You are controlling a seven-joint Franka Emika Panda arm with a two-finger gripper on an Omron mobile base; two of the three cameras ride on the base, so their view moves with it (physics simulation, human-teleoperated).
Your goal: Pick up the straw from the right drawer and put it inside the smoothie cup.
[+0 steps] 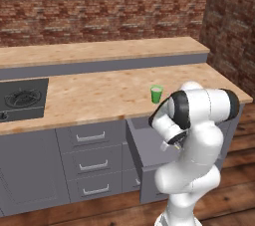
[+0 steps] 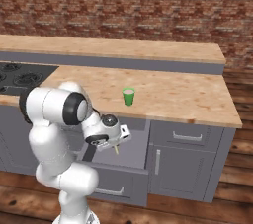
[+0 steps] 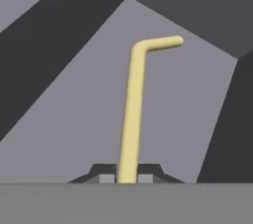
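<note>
Okay, gripper (image 3: 127, 178) is clamped on the straw (image 3: 132, 114) down in the right drawer (image 2: 129, 151); the straw's bent tip points to 2 o'clock in hand view. Lift straight up clear of the drawer walls, then head for the smoothie cup (image 2: 128, 96) at 1 o'clock, going in vertically.

I'm seeing a pale wood-grain bench (image 1: 99, 95), smooth and matt. The right drawer (image 2: 126, 151) looks like flat grey painted board, no shine; the drawer handles (image 1: 90, 136) read as brushed silver metal. The smoothie cup (image 2: 128, 96) looks like smooth green plastic. The straw (image 3: 132, 114) is matt, pale yellow. Behind, rough red brick wall (image 1: 99, 6); the floor (image 2: 232, 188) is dark wooden planks.
</note>
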